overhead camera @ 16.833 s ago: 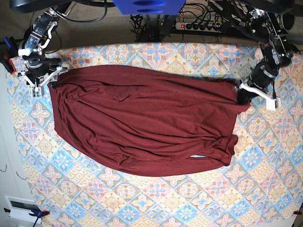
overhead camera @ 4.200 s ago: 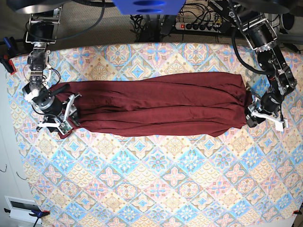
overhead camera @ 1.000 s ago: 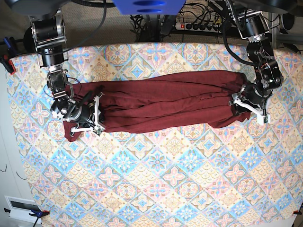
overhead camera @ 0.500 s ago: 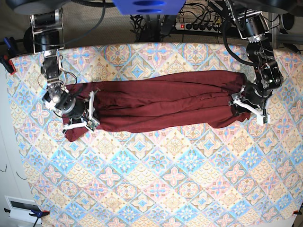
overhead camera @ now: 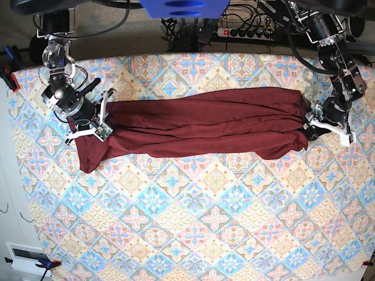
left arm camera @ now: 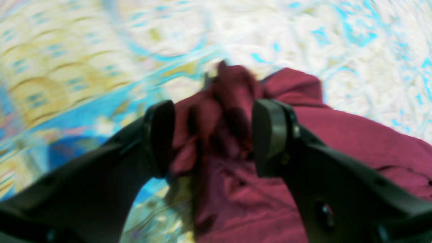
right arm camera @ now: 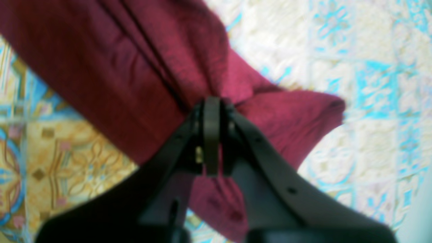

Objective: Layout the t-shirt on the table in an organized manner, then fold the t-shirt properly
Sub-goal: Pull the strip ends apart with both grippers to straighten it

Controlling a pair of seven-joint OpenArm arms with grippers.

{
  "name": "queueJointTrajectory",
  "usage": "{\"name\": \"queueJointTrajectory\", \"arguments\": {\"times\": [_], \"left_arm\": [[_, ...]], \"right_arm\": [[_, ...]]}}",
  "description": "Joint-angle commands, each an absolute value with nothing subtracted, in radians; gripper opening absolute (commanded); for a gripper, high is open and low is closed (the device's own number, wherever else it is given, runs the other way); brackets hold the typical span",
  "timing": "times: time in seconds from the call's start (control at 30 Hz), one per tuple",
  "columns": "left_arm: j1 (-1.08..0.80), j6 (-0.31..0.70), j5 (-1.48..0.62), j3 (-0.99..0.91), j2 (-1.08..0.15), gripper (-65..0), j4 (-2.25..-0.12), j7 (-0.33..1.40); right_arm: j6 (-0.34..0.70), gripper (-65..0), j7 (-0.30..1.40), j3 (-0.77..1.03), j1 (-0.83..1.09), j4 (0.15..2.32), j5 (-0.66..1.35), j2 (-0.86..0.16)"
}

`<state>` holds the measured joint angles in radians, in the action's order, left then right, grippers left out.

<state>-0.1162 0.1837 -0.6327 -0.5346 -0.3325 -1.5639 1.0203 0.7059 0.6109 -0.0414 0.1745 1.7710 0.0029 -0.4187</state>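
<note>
The maroon t-shirt lies as a long, narrow, folded band across the far half of the table. My right gripper, on the base view's left, is shut on the t-shirt's left end. In the right wrist view its fingertips pinch the fabric, and a loose flap hangs beyond them. My left gripper, on the base view's right, is part open around the t-shirt's right end. In the left wrist view a thick bunch of fabric fills the gap between its fingers.
A power strip and cables lie behind the table's far edge. A red clamp sits on the table's left edge. A white box stands off the table's front left corner.
Both grippers have moved apart, the right one to the left, the left one to the right. The t-shirt is drawn longer and straighter.
</note>
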Motion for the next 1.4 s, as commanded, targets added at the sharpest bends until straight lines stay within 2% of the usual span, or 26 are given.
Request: {"name": "queueJointTrajectory", "arguments": {"times": [0.0, 0.13, 0.33, 0.43, 0.5, 0.73, 1.13, 1.17, 1.23, 1.37], "left_arm": [[-0.096, 0.196, -0.654, -0.538, -0.355, -29.5, -1.581, 1.029], [-0.096, 0.199, -0.656, -0.539, -0.358, -29.1, -1.581, 1.073], [-0.093, 0.199, -0.650, -0.539, -0.363, -28.7, -1.575, 1.119], [-0.088, 0.199, -0.653, -0.532, -0.390, -28.6, -1.573, 1.194], [-0.087, 0.199, -0.653, -0.532, -0.392, -27.5, -1.573, 1.214], [-0.074, 0.200, -0.653, -0.530, -0.392, -14.5, -1.460, 1.210], [-0.058, 0.200, -0.654, -0.417, -0.337, -14.1, -1.363, 1.136], [-0.061, 0.202, -0.656, -0.406, -0.323, -15.1, -1.366, 1.139], [-0.061, 0.209, -0.665, -0.371, -0.314, -21.1, -1.366, 1.158], [-0.062, 0.283, -0.756, -0.332, -0.312, -42.8, -1.366, 1.191]], "right_arm": [[0.698, -64.3, 0.588, -0.035, 0.159, 1.782, 0.010, -0.432], [0.698, -61.8, 0.588, -0.036, 0.154, 1.753, 0.010, -0.429], [0.698, -45.1, 0.588, -0.036, 0.159, 1.756, 0.008, -0.429], [0.698, -39.6, 0.588, -0.036, 0.159, 1.758, 0.008, -0.429], [0.698, -39.6, 0.588, -0.036, 0.159, 1.758, 0.008, -0.427], [0.698, -39.5, 0.588, -0.036, 0.159, 1.758, 0.008, -0.427], [0.698, -39.5, 0.587, -0.036, 0.159, 1.758, 0.008, -0.427], [0.698, -39.5, 0.587, -0.036, 0.159, 1.758, 0.008, -0.427], [0.698, -39.5, 0.587, -0.036, 0.159, 1.758, 0.008, -0.427], [0.698, -39.5, 0.587, -0.036, 0.159, 1.758, 0.008, -0.427]]}}
